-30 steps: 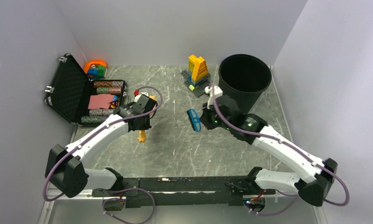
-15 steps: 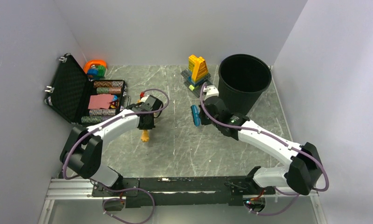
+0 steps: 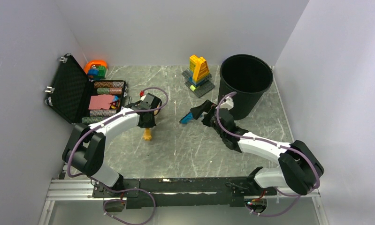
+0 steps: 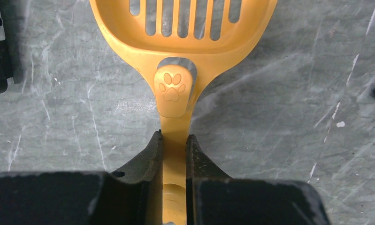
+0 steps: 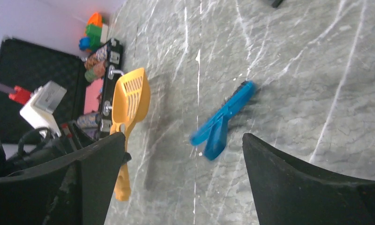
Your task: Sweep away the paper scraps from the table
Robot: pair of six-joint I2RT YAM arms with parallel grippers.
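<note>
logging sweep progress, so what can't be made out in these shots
- bin inside, top view: too dark to see any contents
- scoop front edge, left wrist view: cut off by the top edge
- paper scraps: none made out in any view, may be too small
- table beneath the arms, top view: hidden by them

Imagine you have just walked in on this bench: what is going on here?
Two robot arms are at a clean-up job. The left gripper is shut on the handle of an orange slotted scoop, whose head reaches out over the table. The right gripper is open, jaws wide, with a blue brush loose in the air ahead of them. A black bin stands beside that arm. No paper scraps are in view on the table.
</note>
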